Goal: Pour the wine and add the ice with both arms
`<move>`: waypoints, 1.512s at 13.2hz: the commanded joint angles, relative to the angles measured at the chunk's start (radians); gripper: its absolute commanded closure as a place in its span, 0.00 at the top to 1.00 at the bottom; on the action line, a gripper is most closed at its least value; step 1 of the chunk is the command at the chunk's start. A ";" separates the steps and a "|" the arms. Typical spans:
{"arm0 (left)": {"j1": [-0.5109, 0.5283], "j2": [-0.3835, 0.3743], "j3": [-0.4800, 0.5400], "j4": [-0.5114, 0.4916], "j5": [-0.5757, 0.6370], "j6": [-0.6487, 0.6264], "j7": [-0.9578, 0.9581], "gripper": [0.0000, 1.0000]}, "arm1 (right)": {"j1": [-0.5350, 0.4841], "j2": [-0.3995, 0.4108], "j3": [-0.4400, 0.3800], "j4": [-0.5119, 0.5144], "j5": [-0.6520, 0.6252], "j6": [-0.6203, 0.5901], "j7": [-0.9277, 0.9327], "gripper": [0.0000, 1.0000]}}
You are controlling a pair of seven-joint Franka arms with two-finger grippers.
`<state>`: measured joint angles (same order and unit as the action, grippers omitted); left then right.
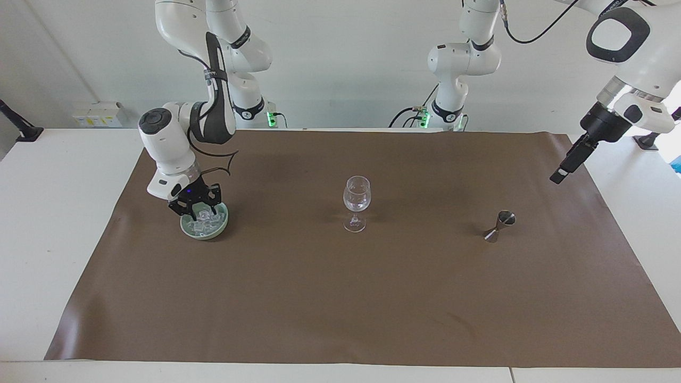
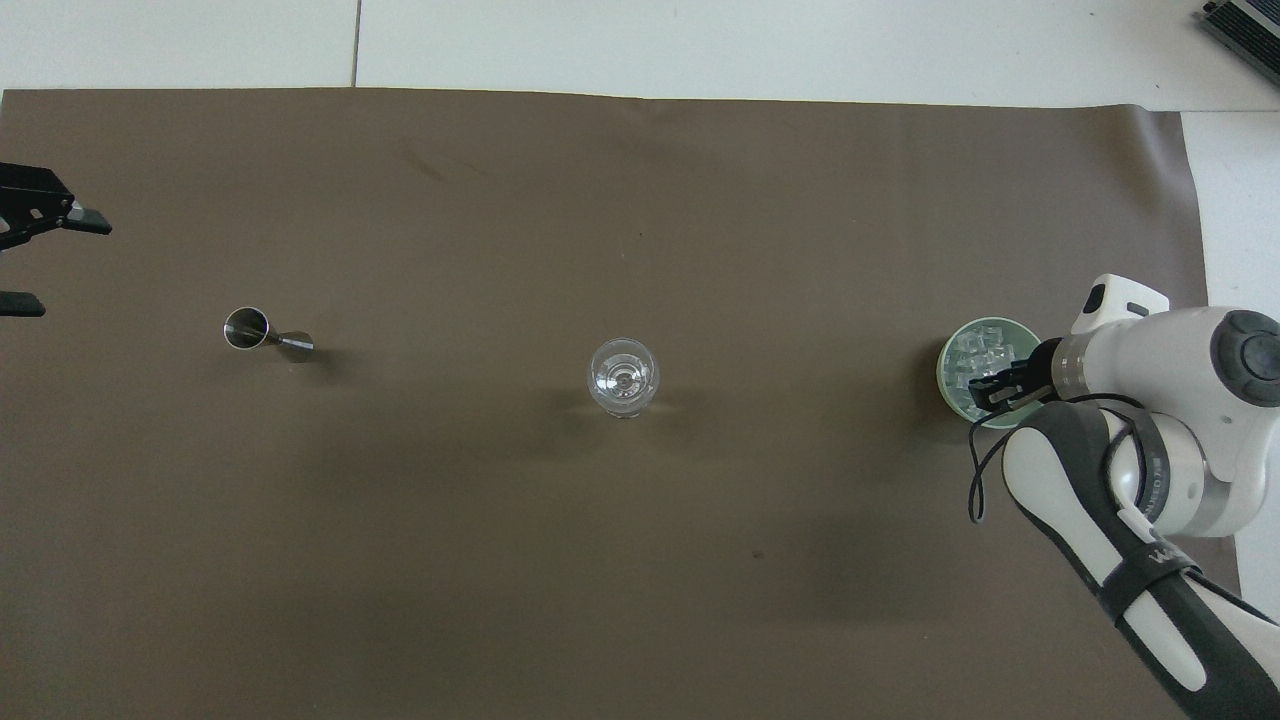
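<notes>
The ice (image 1: 205,223) (image 2: 975,350) is heaped in a pale green bowl (image 1: 183,229) (image 2: 945,365) at the right arm's end of the brown mat. My right gripper (image 1: 197,211) (image 2: 985,392) reaches down into the bowl, on the side of the heap nearest the robots. A clear wine glass (image 1: 356,199) (image 2: 622,377) stands upright mid-mat. Toward the left arm's end, a steel jigger (image 1: 500,225) (image 2: 265,335) is on the mat. My left gripper (image 1: 564,169) (image 2: 50,265) hangs open and empty, raised over the mat's edge at that end. Wine is out of view.
The brown mat (image 1: 319,298) covers most of the white table. Both arm bases stand at the robots' edge of the table. A dark device corner (image 2: 1245,25) shows on the table farther out than the mat, at the right arm's end.
</notes>
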<state>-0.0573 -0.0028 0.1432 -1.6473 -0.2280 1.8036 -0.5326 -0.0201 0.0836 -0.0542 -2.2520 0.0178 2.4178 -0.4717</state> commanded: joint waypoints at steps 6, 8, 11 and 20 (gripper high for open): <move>0.028 0.009 -0.082 0.167 0.114 -0.176 0.174 1.00 | -0.015 -0.007 0.002 0.019 0.005 -0.077 0.007 0.57; 0.028 0.001 -0.108 0.169 0.137 -0.211 0.204 1.00 | -0.015 -0.008 0.002 0.020 0.005 -0.078 0.001 0.49; 0.045 -0.008 -0.157 0.190 0.176 -0.266 0.272 1.00 | -0.014 -0.008 0.002 0.020 0.005 -0.077 0.001 0.42; 0.047 -0.094 -0.183 0.172 0.165 -0.401 0.457 1.00 | -0.012 -0.010 0.002 0.083 0.005 -0.153 0.010 0.05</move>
<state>-0.0316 -0.0815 -0.0248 -1.4637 -0.0711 1.4287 -0.1270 -0.0202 0.0818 -0.0581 -2.1987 0.0178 2.3092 -0.4635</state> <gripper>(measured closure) 0.000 0.767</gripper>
